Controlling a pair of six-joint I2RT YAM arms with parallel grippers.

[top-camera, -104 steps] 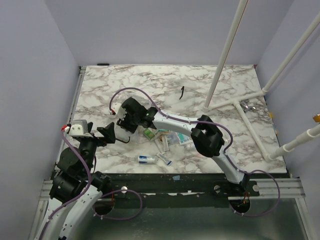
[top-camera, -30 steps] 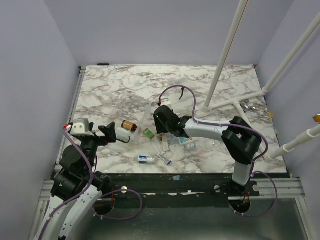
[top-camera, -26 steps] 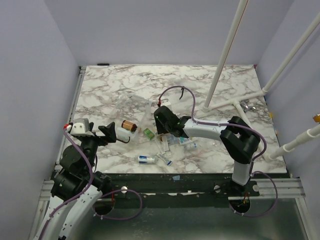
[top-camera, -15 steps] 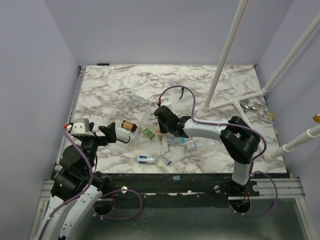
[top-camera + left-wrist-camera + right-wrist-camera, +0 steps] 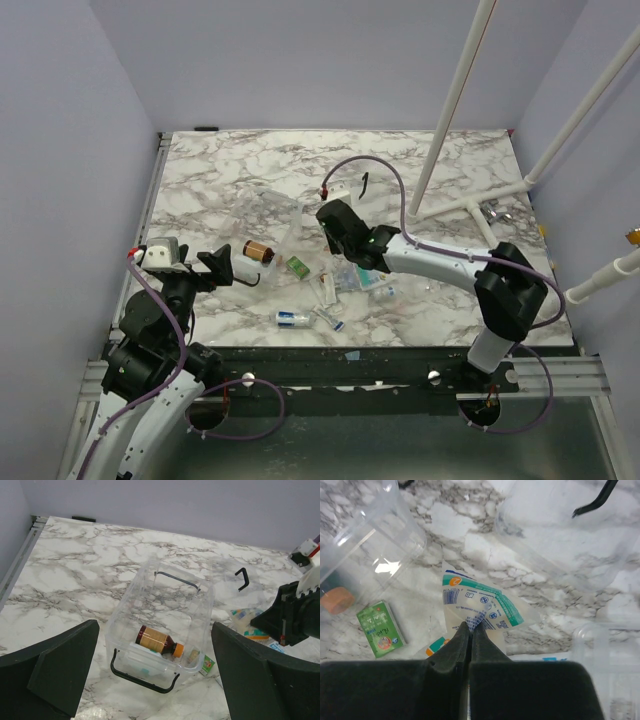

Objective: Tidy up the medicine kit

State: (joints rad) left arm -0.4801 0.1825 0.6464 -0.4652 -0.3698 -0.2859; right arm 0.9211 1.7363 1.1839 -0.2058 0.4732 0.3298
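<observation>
Marble table (image 5: 200, 170), two arms working from the near edge. Medicine kit (image 5: 160, 615) sits left of centre on the table, a clear plastic box with no lid on it and a black handle (image 5: 144, 675) at its near end. Inside lies a brown bottle (image 5: 156, 640) on its side, orange cap to the right, with something white under it, too unclear to name. A small green box (image 5: 382, 628) lies on the marble just outside the kit's near right corner. Left gripper (image 5: 232, 270) hangs near and left of the kit, jaws spread wide, holding nothing; in its wrist view the kit shows between the two dark fingers (image 5: 60, 665). Right gripper (image 5: 471, 625) reaches in from the right, just right of the kit, jaws pressed together on the near edge of a white packet (image 5: 475, 602) with teal and blue print. Cannot tell whether the packet is off the table. More loose packets lie around and near it, and a small white and blue bottle (image 5: 292, 318) lies toward the near edge. A clear plastic lid with a black handle (image 5: 365, 184) lies farther back, well apart from the kit
</observation>
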